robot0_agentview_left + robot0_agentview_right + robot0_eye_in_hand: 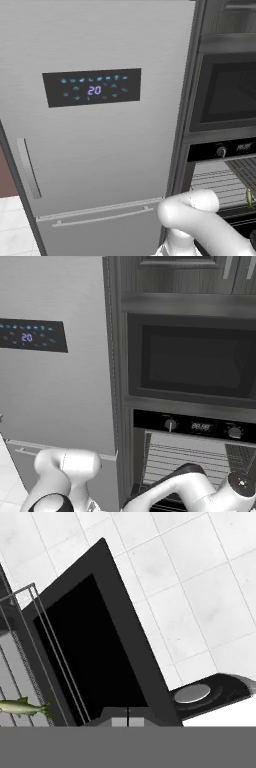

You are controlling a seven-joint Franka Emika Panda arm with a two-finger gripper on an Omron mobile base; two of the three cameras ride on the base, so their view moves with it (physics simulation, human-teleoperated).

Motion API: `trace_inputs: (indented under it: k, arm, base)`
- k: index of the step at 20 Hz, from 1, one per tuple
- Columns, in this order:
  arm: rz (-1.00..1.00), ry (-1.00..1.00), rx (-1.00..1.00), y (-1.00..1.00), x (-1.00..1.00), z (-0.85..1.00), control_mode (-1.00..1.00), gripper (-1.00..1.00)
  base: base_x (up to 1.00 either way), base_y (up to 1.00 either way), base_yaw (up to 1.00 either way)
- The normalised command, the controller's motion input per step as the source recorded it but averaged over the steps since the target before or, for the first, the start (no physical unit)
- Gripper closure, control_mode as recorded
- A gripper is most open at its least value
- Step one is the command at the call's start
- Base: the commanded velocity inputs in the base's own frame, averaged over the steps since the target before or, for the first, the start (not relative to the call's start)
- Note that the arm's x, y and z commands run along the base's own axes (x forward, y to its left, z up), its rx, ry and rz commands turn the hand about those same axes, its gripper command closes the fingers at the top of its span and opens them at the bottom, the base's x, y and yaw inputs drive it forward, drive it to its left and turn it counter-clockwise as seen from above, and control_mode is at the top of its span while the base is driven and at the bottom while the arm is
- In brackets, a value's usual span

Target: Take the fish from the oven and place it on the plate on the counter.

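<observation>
Oven (195, 456) standing open, its dark door (95, 657) folded down over the white tiled floor (200, 577). Wire rack (20, 677) drawn out, carrying the fish (22, 707). Claw (127, 718) fully closed and empty; the fish lies apart from it, off to the left in the hand view.

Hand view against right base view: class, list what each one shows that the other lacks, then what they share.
Hand view alone: the fish lying on a wire rack, the opened oven door, the white floor tiles. Right base view alone: the fridge with its lit display, the microwave, the oven knobs. Shared: the oven's wire racks.
</observation>
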Motion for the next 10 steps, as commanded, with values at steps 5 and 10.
trace_inputs:
  k: [5, 10]
  arm:
    - [0.37, 0.0, -0.09, 0.43, 0.11, 0.54, -1.0, 1.0]
    - [0.5, -0.01, -0.08, 0.44, 0.29, 0.06, -1.0, 1.0]
  base:
    - [0.0, 0.0, 0.0]
    - [0.0, 0.0, 0.0]
